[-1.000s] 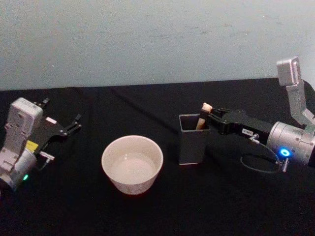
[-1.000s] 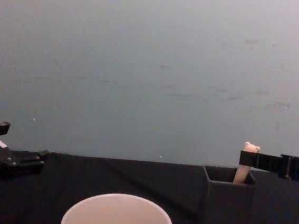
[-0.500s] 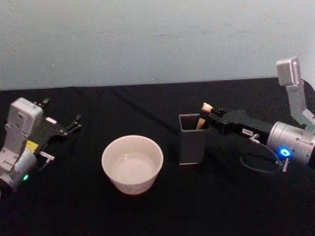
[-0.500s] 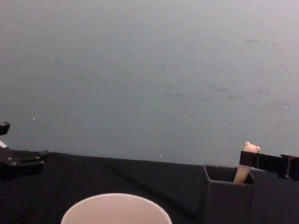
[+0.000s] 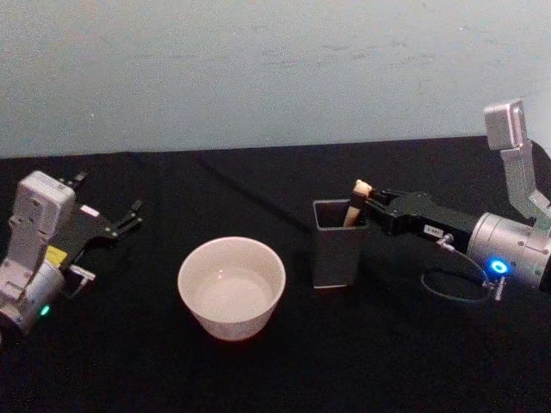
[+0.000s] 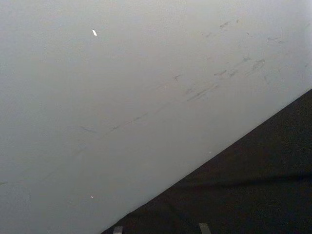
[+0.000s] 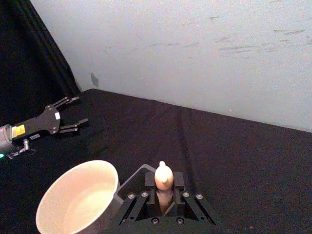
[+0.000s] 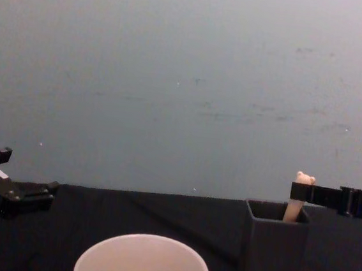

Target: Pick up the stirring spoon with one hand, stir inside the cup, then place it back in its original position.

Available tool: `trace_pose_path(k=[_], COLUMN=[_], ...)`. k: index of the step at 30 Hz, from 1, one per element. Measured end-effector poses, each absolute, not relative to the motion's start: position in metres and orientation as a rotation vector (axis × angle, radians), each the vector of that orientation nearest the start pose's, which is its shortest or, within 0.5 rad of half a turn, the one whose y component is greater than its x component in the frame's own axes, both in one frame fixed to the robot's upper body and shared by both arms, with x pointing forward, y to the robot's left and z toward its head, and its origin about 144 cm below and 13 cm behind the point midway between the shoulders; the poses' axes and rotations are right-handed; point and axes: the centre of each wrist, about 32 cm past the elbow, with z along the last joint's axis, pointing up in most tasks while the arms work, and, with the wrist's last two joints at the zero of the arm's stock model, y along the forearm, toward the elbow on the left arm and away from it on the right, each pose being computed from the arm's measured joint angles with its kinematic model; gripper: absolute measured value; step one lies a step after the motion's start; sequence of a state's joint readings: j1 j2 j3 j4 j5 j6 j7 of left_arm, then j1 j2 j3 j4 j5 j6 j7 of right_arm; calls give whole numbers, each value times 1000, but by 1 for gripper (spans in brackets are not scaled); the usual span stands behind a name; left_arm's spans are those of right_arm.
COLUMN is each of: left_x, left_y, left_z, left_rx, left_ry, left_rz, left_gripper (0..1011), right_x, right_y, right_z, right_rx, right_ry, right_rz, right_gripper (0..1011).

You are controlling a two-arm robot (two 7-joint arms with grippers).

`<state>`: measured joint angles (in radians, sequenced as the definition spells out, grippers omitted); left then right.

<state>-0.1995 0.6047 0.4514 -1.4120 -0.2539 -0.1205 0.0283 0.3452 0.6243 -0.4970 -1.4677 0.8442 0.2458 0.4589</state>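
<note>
Gripping spoon (image 5: 355,205) handle in holder (image 5: 337,245), right claw (image 5: 372,204) clamped; lift, stir in cup (image 5: 231,286) at 9 o'clock, return done; release pending. Left claw (image 5: 129,215) wide, idle.

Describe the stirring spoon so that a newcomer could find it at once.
On the black table, right of the wide cream cup, stands a dark grey square holder. The stirring spoon sticks up from it: the beige bear-topped handle, gripped by the right gripper.

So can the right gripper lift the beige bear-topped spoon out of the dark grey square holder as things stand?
Probably yes: the right gripper looks closed on the spoon handle above the holder, with open space overhead.
</note>
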Motion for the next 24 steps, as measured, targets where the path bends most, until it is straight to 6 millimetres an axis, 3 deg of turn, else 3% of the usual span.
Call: trace_pose_path(k=[5,7,11,16,24], left_x=[489,489,489,489,489], left_y=[310,310,310,310,310], left_z=[1140,1140,1140,1140,1140], left_rx=[304,304,304,304,304], left_ry=[-285,-285,-285,-285,-285], left_rz=[1248,1248,1248,1248,1248], left_gripper=[1001,1001,1002,1001,1001], right_x=[522,522,522,522,522], right_y=[-295,-295,-295,-295,-295], right_z=[1197,1197,1197,1197,1197], right_rx=[-85,-85,-85,-84,-84], right_ry=[319,319,318,319,319], right_rz=[-760,-759,-759,-759,-759], right_gripper=[268,362,442,645,865])
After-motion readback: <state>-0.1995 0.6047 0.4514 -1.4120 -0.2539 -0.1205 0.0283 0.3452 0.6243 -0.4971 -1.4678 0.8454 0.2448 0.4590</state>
